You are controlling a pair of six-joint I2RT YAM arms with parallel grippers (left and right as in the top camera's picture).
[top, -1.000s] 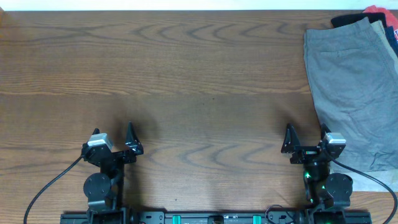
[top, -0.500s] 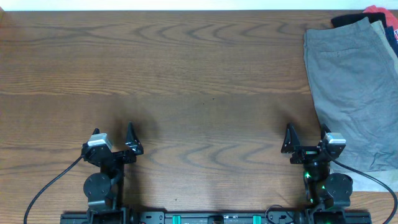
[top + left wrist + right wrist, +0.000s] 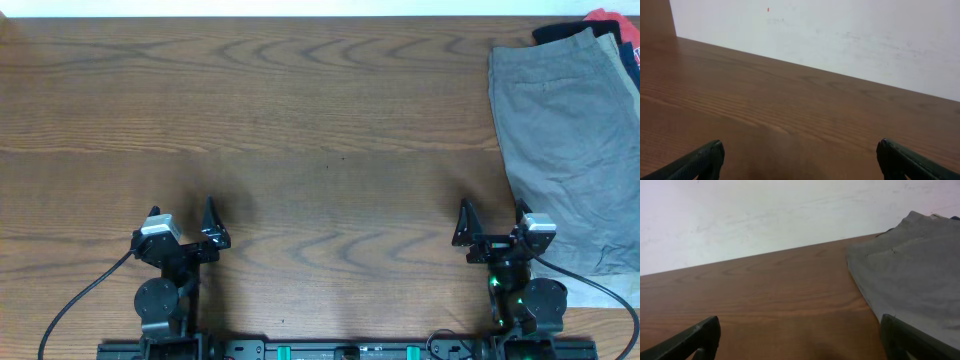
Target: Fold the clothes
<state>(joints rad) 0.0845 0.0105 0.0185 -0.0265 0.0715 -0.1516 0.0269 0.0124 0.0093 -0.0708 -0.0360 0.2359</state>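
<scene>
Grey-green shorts: spread flat at right edge of wooden table, overlapping black garment and red garment at far corner.
Left gripper: front left, fingers wide apart, holding nothing.
Right gripper: front right, fingers wide apart, empty; outer finger level with shorts' left edge, contact not discernible.

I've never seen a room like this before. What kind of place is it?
Probably a robot lab, not a home: a left arm and a right arm stand at a wooden table, a blank white wall is behind it, and grey-green shorts lie on it.
</scene>
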